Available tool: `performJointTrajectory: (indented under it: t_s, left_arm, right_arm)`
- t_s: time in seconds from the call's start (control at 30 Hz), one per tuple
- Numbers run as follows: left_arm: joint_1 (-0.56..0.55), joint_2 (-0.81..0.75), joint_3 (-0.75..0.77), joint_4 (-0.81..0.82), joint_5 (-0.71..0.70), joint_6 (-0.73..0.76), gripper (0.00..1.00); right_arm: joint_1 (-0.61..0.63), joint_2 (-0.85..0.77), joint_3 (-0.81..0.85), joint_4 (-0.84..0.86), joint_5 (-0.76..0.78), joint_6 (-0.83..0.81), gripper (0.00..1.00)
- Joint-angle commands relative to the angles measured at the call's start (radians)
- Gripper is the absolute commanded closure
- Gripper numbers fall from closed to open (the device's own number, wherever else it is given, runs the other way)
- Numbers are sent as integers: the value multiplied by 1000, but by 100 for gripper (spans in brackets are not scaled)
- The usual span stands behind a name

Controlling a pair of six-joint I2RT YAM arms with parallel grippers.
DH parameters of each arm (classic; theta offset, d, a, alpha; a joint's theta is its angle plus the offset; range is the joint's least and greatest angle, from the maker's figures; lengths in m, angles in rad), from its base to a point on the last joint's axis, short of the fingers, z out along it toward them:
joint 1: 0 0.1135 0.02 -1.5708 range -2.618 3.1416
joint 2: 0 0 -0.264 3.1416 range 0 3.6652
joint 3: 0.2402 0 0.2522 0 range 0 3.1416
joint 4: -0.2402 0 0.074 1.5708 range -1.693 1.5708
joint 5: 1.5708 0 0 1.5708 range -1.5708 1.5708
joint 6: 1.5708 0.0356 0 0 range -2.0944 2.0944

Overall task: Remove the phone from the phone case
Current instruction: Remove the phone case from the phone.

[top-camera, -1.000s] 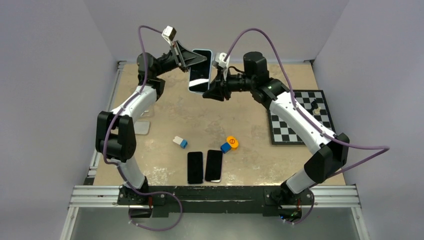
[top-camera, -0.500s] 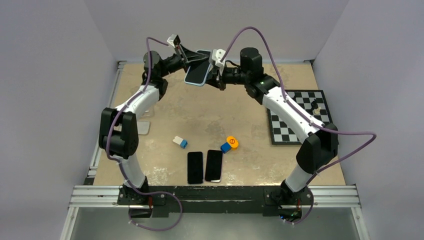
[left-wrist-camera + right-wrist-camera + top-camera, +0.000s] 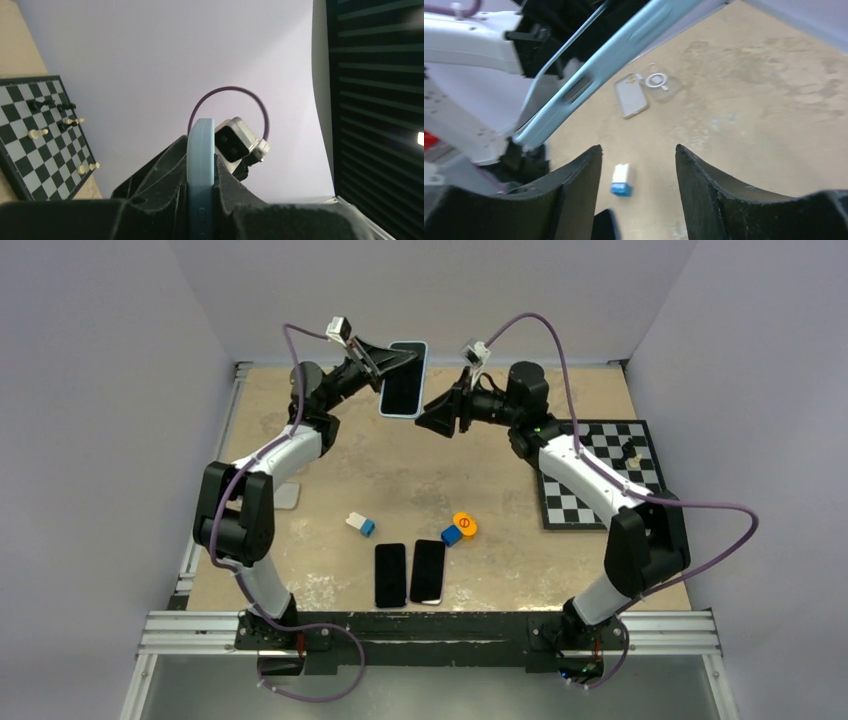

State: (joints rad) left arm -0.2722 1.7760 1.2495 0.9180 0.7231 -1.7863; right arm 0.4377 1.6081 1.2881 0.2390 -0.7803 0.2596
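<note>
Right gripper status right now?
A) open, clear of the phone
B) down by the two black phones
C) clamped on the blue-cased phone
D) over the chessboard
A: the right gripper has its jaws spread with nothing between them, and the blue-cased phone sits apart from it, clamped only by the left gripper.

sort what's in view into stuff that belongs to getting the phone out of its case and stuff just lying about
For the job:
- phone in its light blue case
- left gripper, clamped on the case
- right gripper, open beside it

Lying about:
- black phones
- clear case
- blue-and-white block
- blue block
- orange disc
- chessboard
</note>
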Motion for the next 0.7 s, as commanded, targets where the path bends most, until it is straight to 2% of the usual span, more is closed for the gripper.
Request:
performJointTrajectory:
  t_s: [0.0,0.1,0.23,0.37,0.53,0.67]
  left_arm:
    - [7,-77,-8,173,-130,16,100]
    - [8,-79,-16,177,-143,17,100]
    - [13,-76,-21,180,-150,-7,100]
    - [13,-63,-10,193,-145,-37,100]
    - [13,-64,-4,199,-138,-48,100]
    - [13,-70,-1,191,-129,-47,100]
  right_arm:
    - [-17,-89,-104,332,-180,431,38]
    - [-24,-109,-130,455,-248,556,33]
    - [-25,-144,-145,444,-236,561,33]
    - [-38,-126,-130,501,-184,654,46]
    - [-40,-58,-80,594,-192,761,60]
    - [-39,-44,-77,589,-182,750,63]
